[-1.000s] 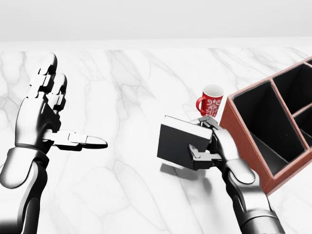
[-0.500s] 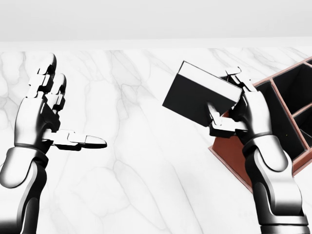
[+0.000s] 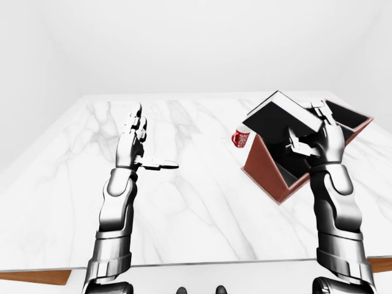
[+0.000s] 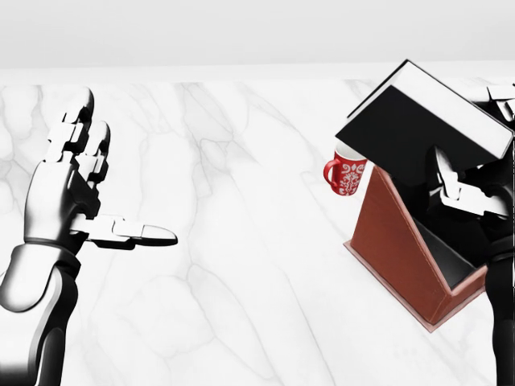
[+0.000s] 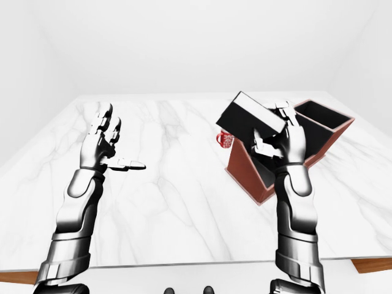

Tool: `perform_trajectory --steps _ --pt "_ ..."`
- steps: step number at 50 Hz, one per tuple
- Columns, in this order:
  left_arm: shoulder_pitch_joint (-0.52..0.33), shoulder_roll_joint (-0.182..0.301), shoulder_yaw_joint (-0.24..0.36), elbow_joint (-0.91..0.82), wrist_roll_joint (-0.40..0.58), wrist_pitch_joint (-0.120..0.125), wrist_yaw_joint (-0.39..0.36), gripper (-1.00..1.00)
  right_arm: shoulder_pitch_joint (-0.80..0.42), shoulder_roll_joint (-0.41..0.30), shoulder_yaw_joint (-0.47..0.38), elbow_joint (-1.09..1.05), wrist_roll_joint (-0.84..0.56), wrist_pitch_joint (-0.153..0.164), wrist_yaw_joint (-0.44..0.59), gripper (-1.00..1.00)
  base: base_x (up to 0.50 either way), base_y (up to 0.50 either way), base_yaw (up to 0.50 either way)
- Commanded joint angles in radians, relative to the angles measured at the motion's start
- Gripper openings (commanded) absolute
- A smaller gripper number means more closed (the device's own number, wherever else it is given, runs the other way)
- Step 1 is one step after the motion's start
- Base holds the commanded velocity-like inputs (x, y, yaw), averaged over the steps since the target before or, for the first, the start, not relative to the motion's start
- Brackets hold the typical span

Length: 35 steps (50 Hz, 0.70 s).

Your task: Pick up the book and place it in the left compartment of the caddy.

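The book [image 5: 252, 118], a dark-covered volume with pale page edges, was held in the air, tilted, directly over the left compartment of the caddy [image 5: 248, 171], clear of the counter [image 5: 177, 202]. The right hand [image 5: 278, 142] had its fingers clenched around the book's lower right portion, one finger across the cover. The red-brown caddy stood near the counter's right edge, its dark compartments open upward, and a red patterned mug [image 4: 346, 173] stood just beside its left wall, toward the counter's far edge. The left hand [image 3: 136, 147] hung released and empty over the counter's left half, fingers up and thumb out, well apart from everything. The step in hand appeared to be the carry ending above the caddy; the next move likely called for turning the book edge-down, lowering it into the left compartment without striking the wall or the mug, then letting go.
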Motion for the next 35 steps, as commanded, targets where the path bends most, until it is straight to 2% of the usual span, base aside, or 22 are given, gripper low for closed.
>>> perform_trajectory --steps 1,11,35 --pt "0.006 -0.003 -0.001 -0.012 0.002 0.0 -0.001 1.0 0.042 -0.044 -0.079 -0.046 0.011 0.0 -0.017 -1.0 0.0 0.0 0.0" --pt "0.012 -0.009 -0.009 -0.012 0.009 0.0 -0.001 1.0 0.08 -0.062 -0.119 0.016 -0.01 0.0 -0.017 -1.0 0.0 0.0 0.0" --pt "0.016 -0.013 -0.011 -0.005 0.011 0.0 -0.004 1.0 0.013 -0.113 -0.096 0.352 -0.049 0.0 -0.077 -1.0 0.0 0.0 0.0"
